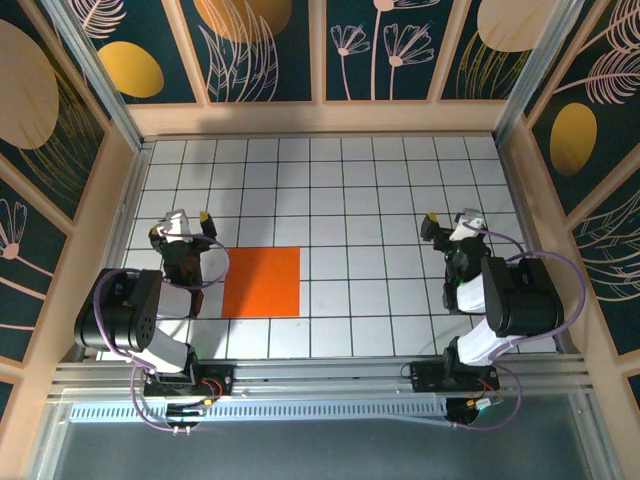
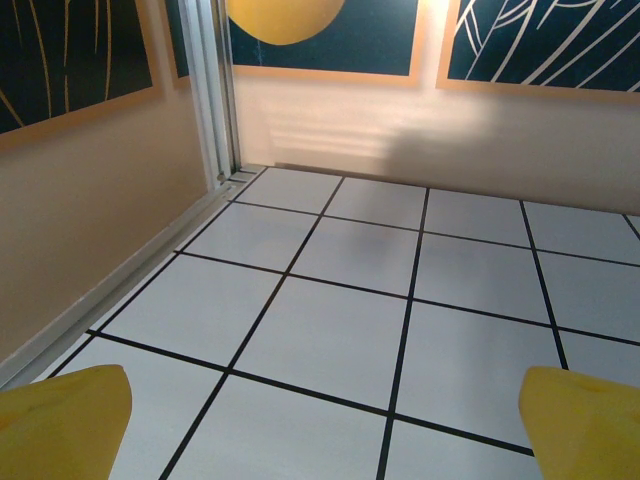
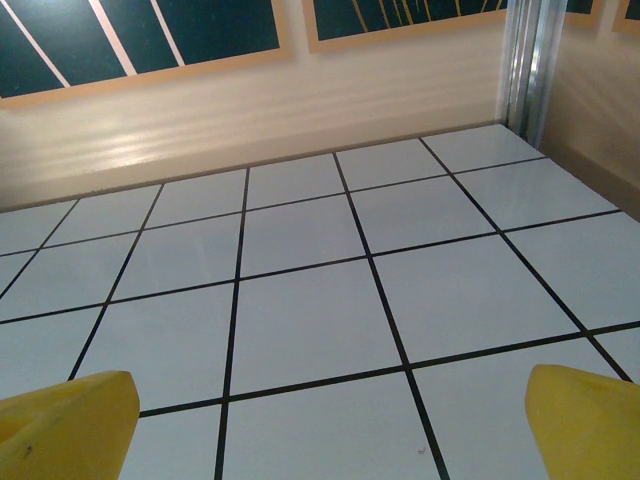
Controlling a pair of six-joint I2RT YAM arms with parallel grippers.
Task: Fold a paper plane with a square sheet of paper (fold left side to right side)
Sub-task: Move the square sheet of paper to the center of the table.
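While square sheet of paper (image 1: 261, 282) lies flat on table (image 1: 380, 200), left claw (image 1: 190, 216), right claw (image 1: 452, 216) gape wide, empty.

There is one square sheet of paper (image 1: 261, 282), orange and unfolded. There is one table (image 1: 380, 200), tiled in a white grid. Two robot arms stand at its near edge: one left arm (image 1: 130, 315) and one right arm (image 1: 510, 300). There are two grippers, the left gripper (image 1: 188, 222) and the right gripper (image 1: 452, 225). Each has two yellow fingers, making four in all: the left fingers (image 2: 62, 425) and the right fingers (image 3: 590, 420). Two black base blocks (image 1: 190, 380) hold the arms.
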